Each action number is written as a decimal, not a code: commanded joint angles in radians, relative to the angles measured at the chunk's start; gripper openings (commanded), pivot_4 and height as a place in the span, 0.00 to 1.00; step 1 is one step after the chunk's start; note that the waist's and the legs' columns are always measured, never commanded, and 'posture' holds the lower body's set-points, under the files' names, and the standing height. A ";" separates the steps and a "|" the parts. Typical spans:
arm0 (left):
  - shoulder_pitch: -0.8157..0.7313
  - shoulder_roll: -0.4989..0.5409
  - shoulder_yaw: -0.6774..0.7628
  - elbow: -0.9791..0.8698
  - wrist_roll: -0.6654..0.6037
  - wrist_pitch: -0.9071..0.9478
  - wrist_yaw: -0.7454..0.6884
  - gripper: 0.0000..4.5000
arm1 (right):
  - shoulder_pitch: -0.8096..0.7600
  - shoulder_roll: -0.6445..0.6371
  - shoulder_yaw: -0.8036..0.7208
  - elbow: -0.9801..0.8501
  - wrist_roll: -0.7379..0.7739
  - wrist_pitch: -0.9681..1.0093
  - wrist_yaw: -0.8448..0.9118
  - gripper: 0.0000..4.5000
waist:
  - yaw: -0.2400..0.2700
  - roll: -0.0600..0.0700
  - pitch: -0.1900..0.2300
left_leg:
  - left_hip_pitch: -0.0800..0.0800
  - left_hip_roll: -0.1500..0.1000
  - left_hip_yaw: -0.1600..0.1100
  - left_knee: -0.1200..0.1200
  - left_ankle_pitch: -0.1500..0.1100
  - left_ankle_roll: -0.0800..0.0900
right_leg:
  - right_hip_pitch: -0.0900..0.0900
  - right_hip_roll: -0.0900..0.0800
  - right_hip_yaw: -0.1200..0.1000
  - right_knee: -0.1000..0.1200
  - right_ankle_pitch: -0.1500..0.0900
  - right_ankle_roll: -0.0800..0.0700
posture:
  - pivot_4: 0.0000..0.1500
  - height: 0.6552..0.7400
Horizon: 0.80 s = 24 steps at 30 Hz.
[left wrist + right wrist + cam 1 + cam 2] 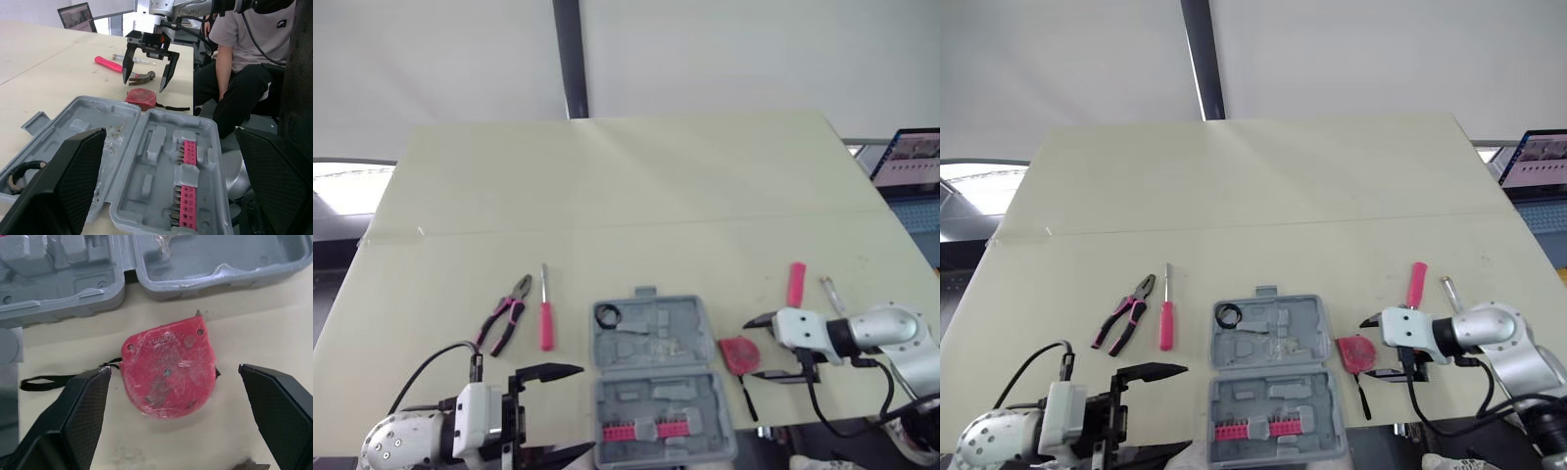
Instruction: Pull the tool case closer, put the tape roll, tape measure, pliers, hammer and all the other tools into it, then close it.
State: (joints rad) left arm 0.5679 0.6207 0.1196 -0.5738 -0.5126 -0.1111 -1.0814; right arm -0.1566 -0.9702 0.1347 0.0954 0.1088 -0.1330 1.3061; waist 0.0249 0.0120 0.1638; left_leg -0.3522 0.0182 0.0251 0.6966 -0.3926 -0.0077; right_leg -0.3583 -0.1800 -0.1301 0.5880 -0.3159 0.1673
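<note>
Pale yellow-green tabletop (636, 186) carried everything, and we saw the grey plastic tool case (661, 377) lying open and flat at its near edge. Inside the case, a black tape roll (607, 315) sat in the far-left corner and a pink holder of metal bits (654, 430) lay in the near half. Just right of the case lay the red tape measure (168, 369), its black strap trailing. The right gripper (752, 350) hung over it with fingers spread wide on either side, gripping nothing. Farther right of the case lay the pink-handled hammer (796, 284). Left of the case we saw a pink-handled screwdriver (546, 313), then pink-and-black pliers (507, 313). The left gripper (579, 409) hovered at the case's near-left side, wide open and empty.
</note>
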 commanded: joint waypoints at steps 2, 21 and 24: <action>0.031 -0.017 0.016 -0.025 0.007 -0.035 0.024 1.00 | -0.051 0.026 0.043 0.089 -0.046 -0.089 0.018 0.98 | -0.001 0.000 0.000 | 0.000 0.000 0.000 0.000 0.000 0.000 | 0.000 0.000 0.000 0.000 0.000 0.000 | 1.00 0.97; 0.051 -0.012 0.019 -0.035 0.017 -0.048 0.054 1.00 | -0.111 0.083 0.087 0.231 -0.058 -0.206 0.030 0.98 | -0.003 0.000 0.000 | 0.000 0.001 0.000 0.000 0.000 0.000 | 0.000 0.000 -0.001 0.000 0.000 0.000 | 1.00 0.97; 0.040 -0.009 0.018 -0.039 0.015 -0.040 0.059 1.00 | -0.105 0.086 0.082 0.216 -0.045 -0.202 0.033 0.98 | -0.003 0.000 0.000 | 0.000 0.001 0.000 0.000 0.000 0.000 | 0.000 0.000 -0.001 0.000 0.000 0.000 | 1.00 0.97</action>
State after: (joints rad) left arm 0.6051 0.6070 0.1361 -0.5794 -0.4961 -0.1440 -1.0264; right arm -0.2694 -0.8899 0.2286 0.3344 0.0421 -0.3266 1.3209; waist 0.0223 0.0123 0.1640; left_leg -0.3521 0.0188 0.0250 0.6970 -0.3927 -0.0077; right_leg -0.3581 -0.1798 -0.1311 0.5882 -0.3159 0.1673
